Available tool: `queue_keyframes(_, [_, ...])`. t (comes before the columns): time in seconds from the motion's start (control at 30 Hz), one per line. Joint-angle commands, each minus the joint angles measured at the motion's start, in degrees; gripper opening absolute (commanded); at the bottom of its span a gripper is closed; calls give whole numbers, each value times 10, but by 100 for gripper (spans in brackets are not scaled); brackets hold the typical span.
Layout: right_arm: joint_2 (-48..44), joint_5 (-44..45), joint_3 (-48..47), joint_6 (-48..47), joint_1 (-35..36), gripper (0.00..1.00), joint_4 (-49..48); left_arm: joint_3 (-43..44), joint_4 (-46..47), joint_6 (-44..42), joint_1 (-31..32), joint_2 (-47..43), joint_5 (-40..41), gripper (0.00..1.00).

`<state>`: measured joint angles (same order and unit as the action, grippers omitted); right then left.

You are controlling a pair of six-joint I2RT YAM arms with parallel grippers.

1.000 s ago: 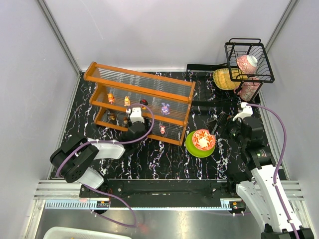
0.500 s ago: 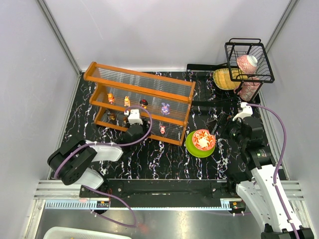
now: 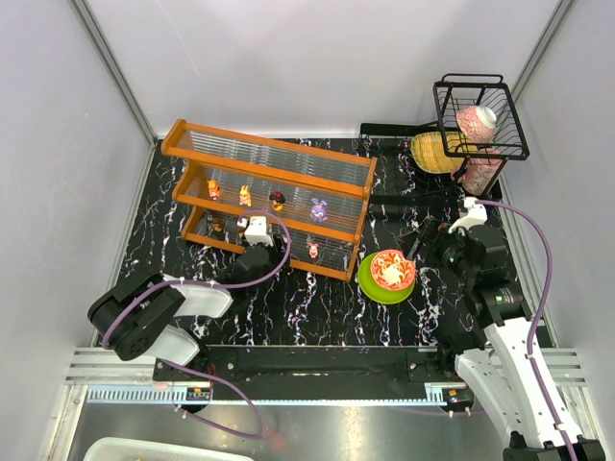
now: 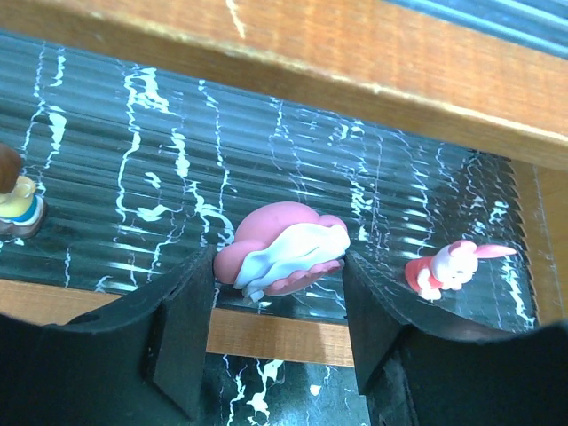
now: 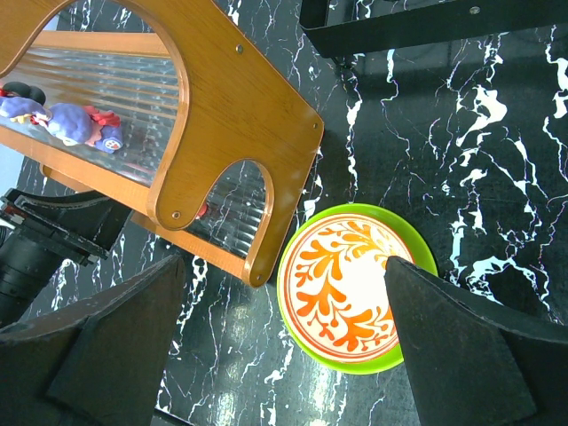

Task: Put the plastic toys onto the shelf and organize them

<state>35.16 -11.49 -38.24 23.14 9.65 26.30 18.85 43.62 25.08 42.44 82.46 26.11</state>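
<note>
1. Plastic toys stand on the shelf, which sits toward the left of the black marbled table. From above, four line the middle tier (orange, yellow, a red-and-dark one, purple) and a few more sit on the lower tier.
2. The left wrist view gives what the top view cannot: a pink-and-white toy lies on its side on the ribbed lower panel, close to the front rail.
3. The left gripper is partly open, with one finger close against each side of that toy. I cannot tell whether the pads press on it or only flank it.
4. In the same view a small pink-and-red toy with long ears lies to the right, apart from the fingers. A brown-headed toy is cut off at the left edge.
5. From above, the left wrist covers this spot, so the pink-and-white toy does not show there.
6. The right gripper is spread wide with nothing between its fingers. It hangs over the green plate and its red-patterned bowl, which sit just beside the shelf's right end.
7. The right wrist view also shows the purple toy through the shelf's end frame.
8. Only the top view takes in the black wire basket at the far right.
</note>
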Motion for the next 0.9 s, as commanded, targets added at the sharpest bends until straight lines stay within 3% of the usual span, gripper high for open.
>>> queue_keyframes(0.0, [-4, 6, -5, -5, -2, 100, -13, -13, 49, -18, -2, -5, -52, 58])
queue_keyframes(0.47, [-3, 7, -4, -5, -3, 100, -13, -22, 72, -82, -43, -13, -160, 59])
queue_keyframes(0.87, [-2, 6, -5, -5, -3, 100, -13, -25, 55, -118, -96, -46, -202, 58])
